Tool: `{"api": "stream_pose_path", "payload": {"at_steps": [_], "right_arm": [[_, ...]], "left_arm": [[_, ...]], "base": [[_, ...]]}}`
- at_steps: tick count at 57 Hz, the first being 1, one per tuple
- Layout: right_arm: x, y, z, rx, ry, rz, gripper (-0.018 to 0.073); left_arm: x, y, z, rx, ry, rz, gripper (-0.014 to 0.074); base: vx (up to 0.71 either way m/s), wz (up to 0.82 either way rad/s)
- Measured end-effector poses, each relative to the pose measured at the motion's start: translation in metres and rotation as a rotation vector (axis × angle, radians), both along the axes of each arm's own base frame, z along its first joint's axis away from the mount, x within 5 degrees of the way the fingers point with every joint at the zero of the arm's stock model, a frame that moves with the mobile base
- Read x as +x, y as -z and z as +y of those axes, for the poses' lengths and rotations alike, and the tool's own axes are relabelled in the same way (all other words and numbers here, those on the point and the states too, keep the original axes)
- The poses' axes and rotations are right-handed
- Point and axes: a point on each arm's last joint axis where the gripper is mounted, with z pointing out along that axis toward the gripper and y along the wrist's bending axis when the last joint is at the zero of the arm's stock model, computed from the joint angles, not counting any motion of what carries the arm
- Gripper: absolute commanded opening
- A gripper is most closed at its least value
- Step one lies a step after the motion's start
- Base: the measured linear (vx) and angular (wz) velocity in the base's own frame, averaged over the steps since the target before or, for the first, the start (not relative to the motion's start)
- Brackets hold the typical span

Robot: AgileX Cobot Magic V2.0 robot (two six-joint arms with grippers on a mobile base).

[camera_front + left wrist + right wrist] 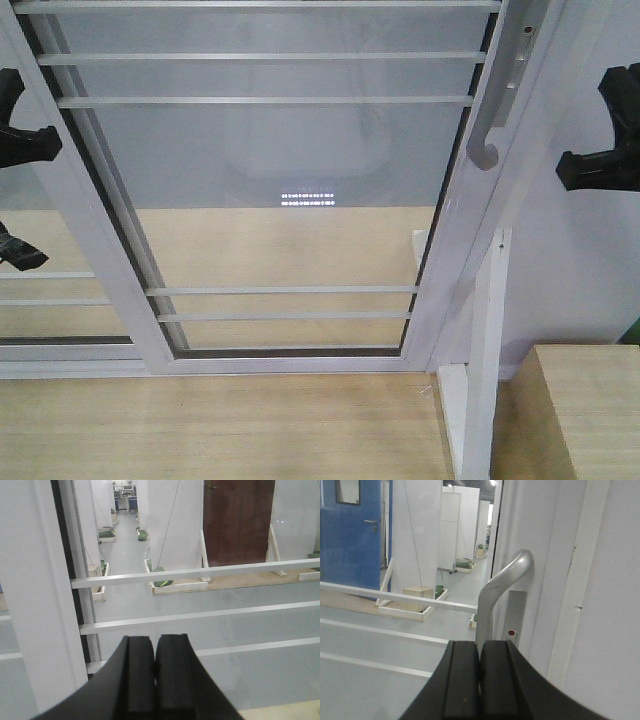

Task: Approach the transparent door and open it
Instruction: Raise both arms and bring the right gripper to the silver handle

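The transparent door (pixel 270 160) fills the front view, a glass panel in a white frame with thin white bars. Its curved grey handle (pixel 497 100) sits on the right stile. My left gripper (pixel 50 145) hangs at the left edge and my right gripper (pixel 565 170) at the right edge, both short of the door. In the left wrist view the left gripper (pixel 155 639) is shut on nothing and faces the bars (pixel 200 572). In the right wrist view the right gripper (pixel 480 644) is shut and empty, just below and in front of the handle (pixel 495 590).
A second white-framed glass panel (pixel 50 300) overlaps on the left. A white post (pixel 485 380) and a wooden box (pixel 590 410) stand at the lower right. Wooden flooring (pixel 200 430) lies before the door's bottom rail. Behind the glass are partitions and a blue door (pixel 355 530).
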Motion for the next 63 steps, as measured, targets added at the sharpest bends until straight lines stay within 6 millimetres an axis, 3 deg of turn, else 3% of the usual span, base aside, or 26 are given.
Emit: {"api": "stream_pose_path", "payload": {"at_steps": [7, 14, 30, 47, 63], "right_arm": [[0.0, 0.0, 0.001, -0.032, -0.014, -0.003, 0.0326], [0.0, 0.0, 0.002, -0.035, -0.016, -0.002, 0.0393], [0.011, 0.012, 0.003, -0.035, -0.019, 0.043, 0.041], [0.051, 0.044, 0.003, 0.069, 0.028, 0.022, 0.041], [0.102, 0.075, 0.004, 0.115, 0.081, 0.02, 0.041]], "left_arm": [[0.0, 0.0, 0.0, 0.001, 0.0, 0.0, 0.032], [0.0, 0.0, 0.0, 0.001, 0.0, 0.0, 0.0358], [0.001, 0.0, 0.0, 0.022, 0.001, -0.005, 0.036], [0.016, 0.016, -0.002, 0.051, 0.008, 0.001, 0.0359], [0.022, 0.026, -0.002, 0.055, 0.009, 0.036, 0.0359]], "base": [[0.0, 0.0], [0.0, 0.0], [0.0, 0.0], [0.0, 0.0], [0.0, 0.0]]}}
